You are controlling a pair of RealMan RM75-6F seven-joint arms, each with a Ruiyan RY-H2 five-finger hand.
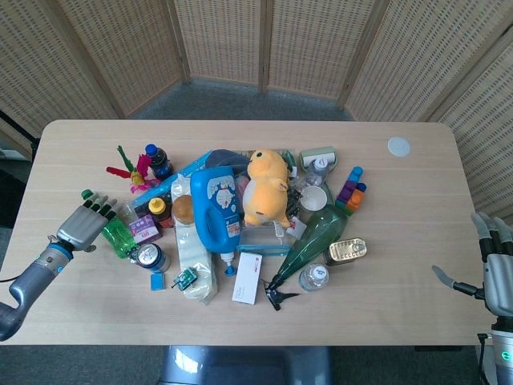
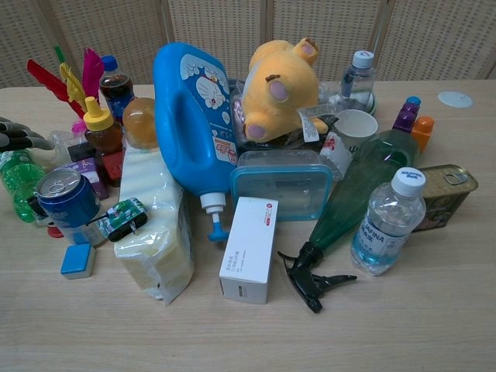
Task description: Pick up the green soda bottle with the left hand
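The green soda bottle (image 1: 119, 237) lies on its side at the left edge of the pile, cap pointing to the far left. In the chest view the green soda bottle (image 2: 15, 177) shows at the left border. My left hand (image 1: 83, 222) hovers over the bottle's neck end with its fingers spread and extended, holding nothing. Its dark fingertips (image 2: 17, 132) just enter the chest view above the bottle. My right hand (image 1: 498, 275) hangs past the table's right front corner, fingers apart and empty.
Right beside the bottle are a blue can (image 1: 149, 256), a purple box (image 1: 145, 228) and a honey bottle (image 1: 157, 208). A blue detergent jug (image 1: 216, 204), yellow plush (image 1: 266, 186) and green spray bottle (image 1: 313, 237) fill the middle. Bare tabletop (image 1: 56, 160) lies left of the pile.
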